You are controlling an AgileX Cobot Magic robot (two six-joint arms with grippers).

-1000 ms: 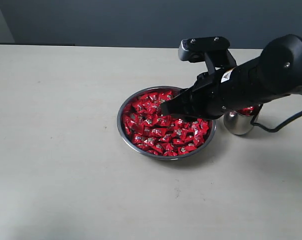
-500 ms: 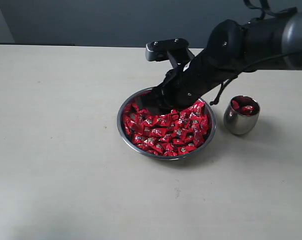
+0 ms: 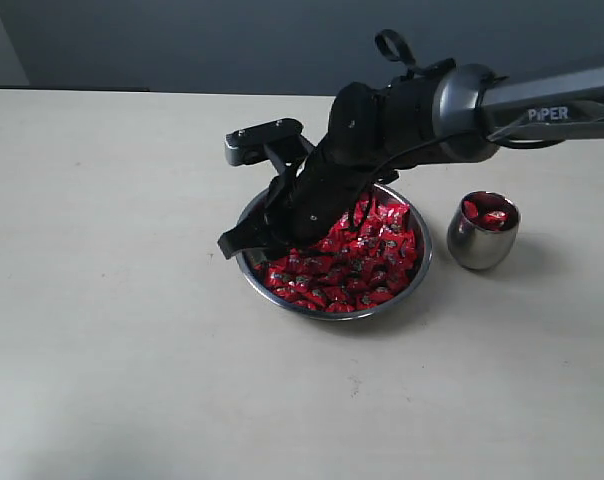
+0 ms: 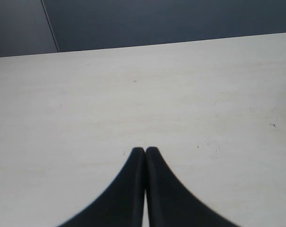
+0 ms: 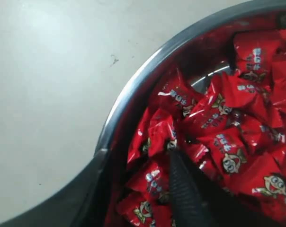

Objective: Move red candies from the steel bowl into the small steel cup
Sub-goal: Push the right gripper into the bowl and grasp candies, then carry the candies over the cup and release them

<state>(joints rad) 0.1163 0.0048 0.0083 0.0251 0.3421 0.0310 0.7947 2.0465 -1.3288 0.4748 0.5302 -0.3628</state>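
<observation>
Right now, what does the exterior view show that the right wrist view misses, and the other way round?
Exterior only: the small steel cup, holding a few candies and standing apart from the bowl, and the right arm stretched over the bowl. Right wrist only: the cartoon faces printed on the wrappers, and the open fingers, one at the rim, one among the candies. Both: the steel bowl and its red candies.

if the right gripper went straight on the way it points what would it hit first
Probably the red candies at the steel bowl edge, under the right gripper. Its outer finger may catch the rim first; depth unclear.
</observation>
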